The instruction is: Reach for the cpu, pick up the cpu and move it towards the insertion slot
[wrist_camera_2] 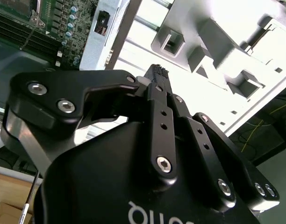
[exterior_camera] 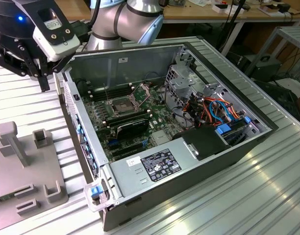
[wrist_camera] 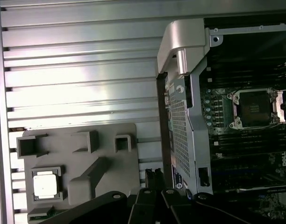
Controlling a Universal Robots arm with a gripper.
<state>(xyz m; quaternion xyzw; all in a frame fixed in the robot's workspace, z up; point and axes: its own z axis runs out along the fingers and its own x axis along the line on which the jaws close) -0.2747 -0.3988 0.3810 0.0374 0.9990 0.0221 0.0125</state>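
I'm logging this as the reach step, barely begun: nothing is gripped and the cpu (wrist_camera: 45, 184) is sitting untouched in a square pocket of the grey fixture tray (wrist_camera: 105, 140), well apart from the fingertips. In the exterior view the gripper (exterior_camera: 42, 81) is hanging at about ten o'clock, pointing roughly down over the slatted aluminium table (exterior_camera: 248, 196), between the tray (exterior_camera: 22, 171) at eight o'clock and the near wall of the open computer case (exterior_camera: 189, 186). The arm's grey elbow (exterior_camera: 125, 19) is sitting at twelve o'clock behind the case, and the wrist is reaching across from there. In both wrist views I'm seeing the gripper (wrist_camera_2: 157, 72) (wrist_camera: 153, 176) with its fingers pressed together and empty. The insertion slot (exterior_camera: 121, 106) is lying on the motherboard at roughly four o'clock from the gripper, its thin metal plate standing up and the dark centre bare; the first wrist view is showing it (wrist_camera: 253, 108) inside the case too. My judgement: the reach is calling for the fingers to spread first, then for a shift away from the case and a straight drop over the chip, staying clear of the tray's raised posts. The pick and the carry are not yet done.
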